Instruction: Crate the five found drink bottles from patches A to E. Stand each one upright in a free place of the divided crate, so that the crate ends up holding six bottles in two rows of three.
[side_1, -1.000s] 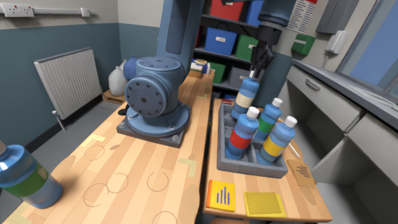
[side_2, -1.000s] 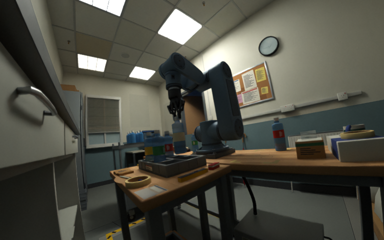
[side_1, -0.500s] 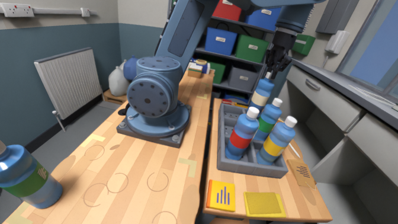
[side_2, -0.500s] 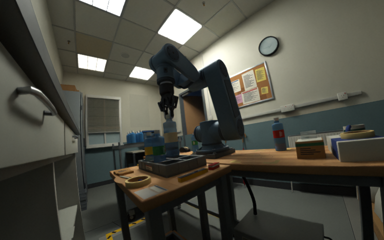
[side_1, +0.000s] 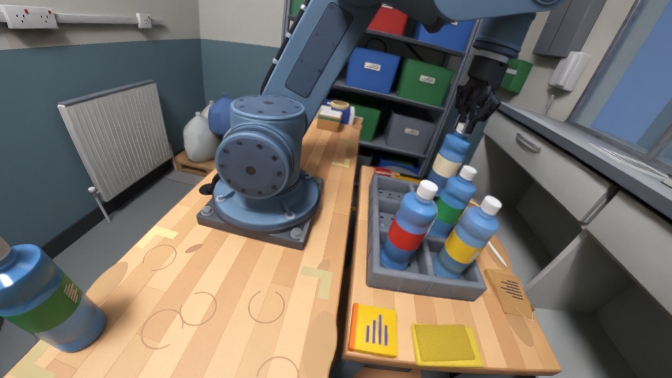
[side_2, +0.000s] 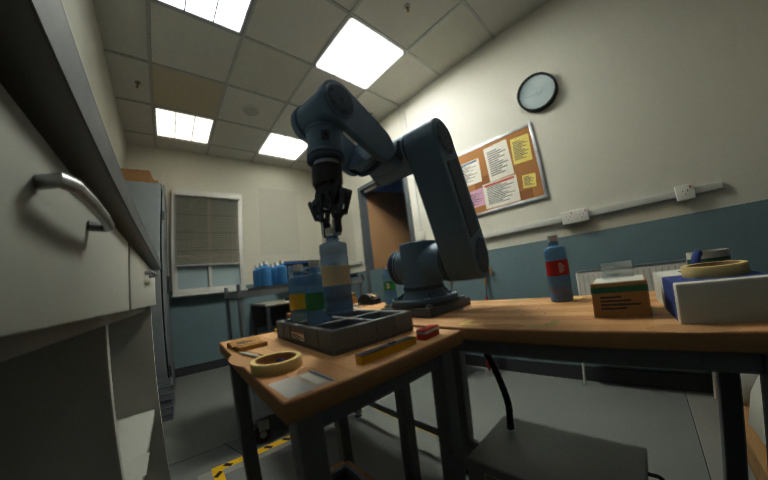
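On the small side table sits the grey divided crate [side_1: 417, 240] [side_2: 345, 328]. Three blue bottles stand in it: a red-banded one [side_1: 411, 226], a green-banded one [side_1: 453, 199] and a yellow-banded one [side_1: 467, 238]. A blue bottle with a beige band [side_1: 448, 157] [side_2: 335, 274] hangs upright by its cap from my closed gripper [side_1: 472, 125] [side_2: 329, 227], above the crate's far right corner. Another green-banded bottle [side_1: 42, 297] stands at the near left corner of the main bench. A red-banded bottle [side_2: 557, 269] stands farther along the bench.
My arm's base [side_1: 262, 170] is bolted on the main bench, left of the crate. Shelves of bins [side_1: 400, 75] rise behind the crate. A counter with drawers [side_1: 575, 165] runs along the right. A yellow pad [side_1: 445, 344] and an orange card [side_1: 372, 330] lie before the crate.
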